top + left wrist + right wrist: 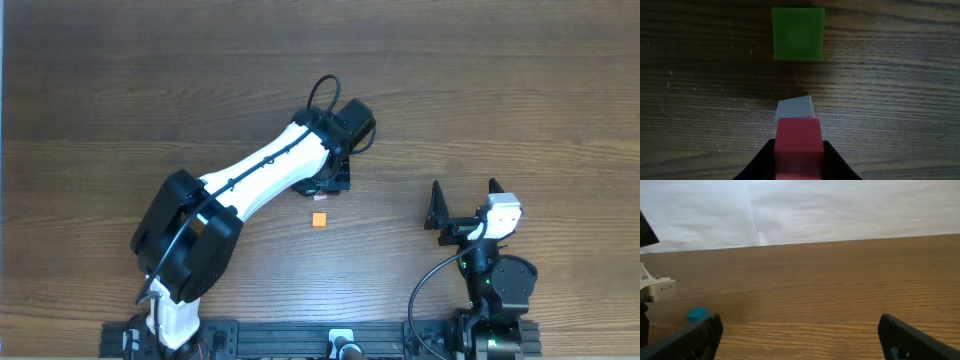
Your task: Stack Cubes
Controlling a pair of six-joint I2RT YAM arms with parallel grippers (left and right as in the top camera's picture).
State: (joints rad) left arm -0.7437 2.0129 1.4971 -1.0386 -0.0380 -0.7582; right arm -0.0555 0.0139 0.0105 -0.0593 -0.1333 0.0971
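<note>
The left jaws are clenched on a red cube. The right jaws stand released, with nothing between them.

In the top view, the left arm reaches up to the middle of the counter, and its wrist covers what it holds. An orange cube lies alone just beside this arm, on the side of the bases. The right arm is folded near its base, well apart from the orange cube.

In the left wrist view, the red cube sits between the two dark fingers, taken on two opposite sides. Directly past it is a grey cube. The red one seems to be over it or on it, but I cannot tell if they touch. A green cube lies flat on the counter further off, apart from both.

In the right wrist view, a blue cube lies on the counter, to one side of the wide gap of the jaws.

I judge the cubes to be light and stiff, with smooth flat faces that may slip a little. The best hold is on two opposite sides, near the middle, so the cube does not turn when it is set down.
</note>
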